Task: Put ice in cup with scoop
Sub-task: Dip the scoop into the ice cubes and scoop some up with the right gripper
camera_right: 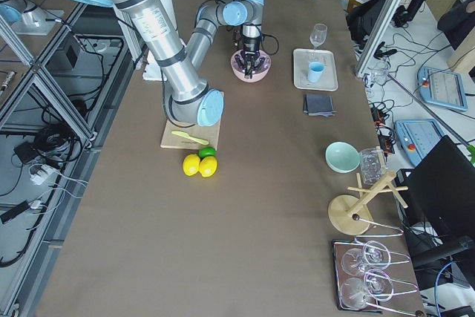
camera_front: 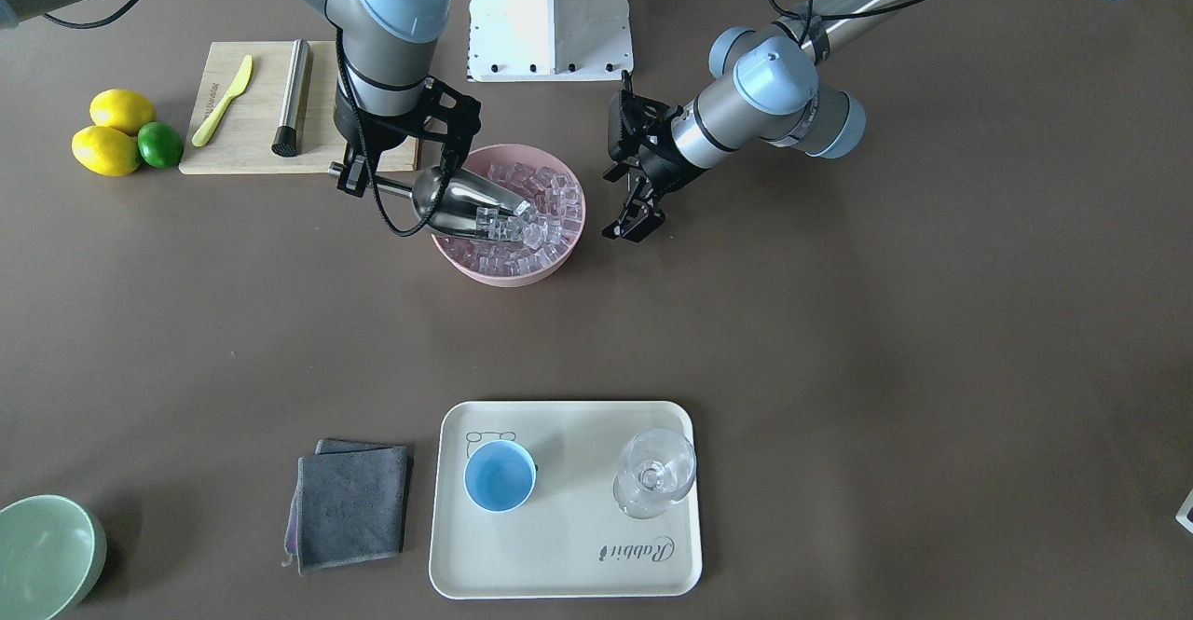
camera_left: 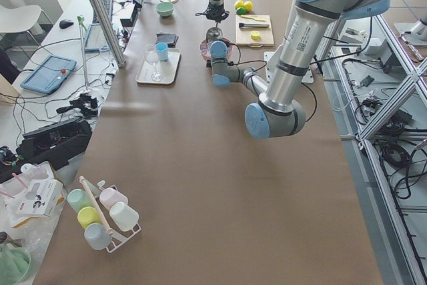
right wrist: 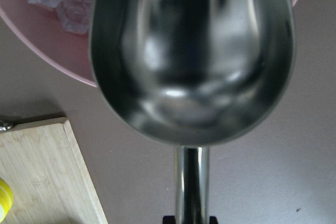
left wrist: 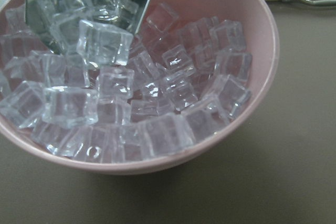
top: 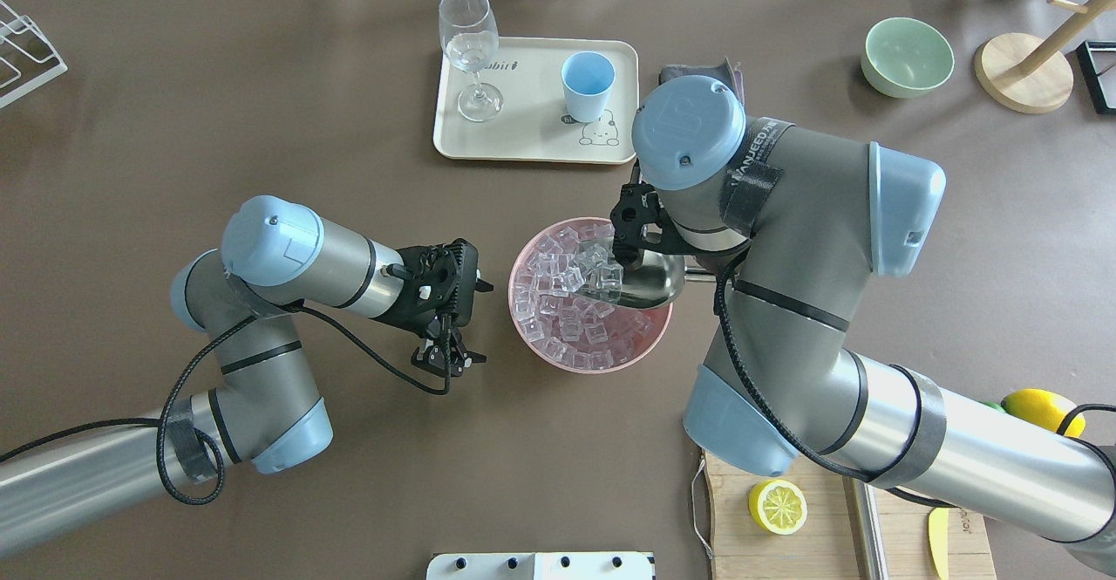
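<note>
While the scoop [camera_front: 466, 202] tilts over the bowl [camera_front: 508, 277] rim, cup [camera_front: 500, 476] well apart

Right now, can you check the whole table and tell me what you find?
Surface: plain brown table.
Job's things: scoop tilted in the pink bowl, ice in both; light-blue cup empty on the cream tray.
Clutter: wine glass, grey cloth, green bowl, lemons, cutting board with yellow knife and steel cylinder.
Hands: right hand shut on the scoop handle; left hand open, empty, beside the bowl.
Cables: black cable looping along each arm.
Surroundings: mug rack at the table's end.
</note>
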Action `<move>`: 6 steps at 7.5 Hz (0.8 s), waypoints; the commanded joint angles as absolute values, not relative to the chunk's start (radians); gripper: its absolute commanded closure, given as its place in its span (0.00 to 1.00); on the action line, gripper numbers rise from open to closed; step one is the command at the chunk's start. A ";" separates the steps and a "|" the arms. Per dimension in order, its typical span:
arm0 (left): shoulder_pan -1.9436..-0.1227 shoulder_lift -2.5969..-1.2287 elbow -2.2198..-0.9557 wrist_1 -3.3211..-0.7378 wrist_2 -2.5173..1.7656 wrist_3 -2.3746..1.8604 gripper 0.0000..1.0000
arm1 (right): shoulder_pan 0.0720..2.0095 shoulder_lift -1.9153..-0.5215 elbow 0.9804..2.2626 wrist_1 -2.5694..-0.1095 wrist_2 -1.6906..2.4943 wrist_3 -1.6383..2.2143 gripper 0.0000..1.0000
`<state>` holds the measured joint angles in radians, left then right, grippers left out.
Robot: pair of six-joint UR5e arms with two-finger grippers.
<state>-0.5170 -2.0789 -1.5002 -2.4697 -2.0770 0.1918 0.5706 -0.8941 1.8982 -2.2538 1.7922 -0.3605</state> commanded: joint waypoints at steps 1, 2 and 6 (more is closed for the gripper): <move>-0.517 -2.079 -1.500 -2.470 -2.079 0.192 0.01 | 0.571 -0.925 1.933 -2.201 1.798 -0.359 1.00; -0.517 -2.079 -1.500 -2.470 -2.079 0.192 0.01 | 0.571 -0.940 1.950 -2.180 1.799 -0.359 1.00; -0.520 -2.079 -1.512 -2.459 -2.083 0.192 0.01 | 0.615 -1.023 2.000 -2.021 1.862 -0.342 1.00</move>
<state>-0.5179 -2.0786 -1.5049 -2.4651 -2.0802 0.1917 0.5886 -0.9942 1.9928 -2.0933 1.8226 -0.3461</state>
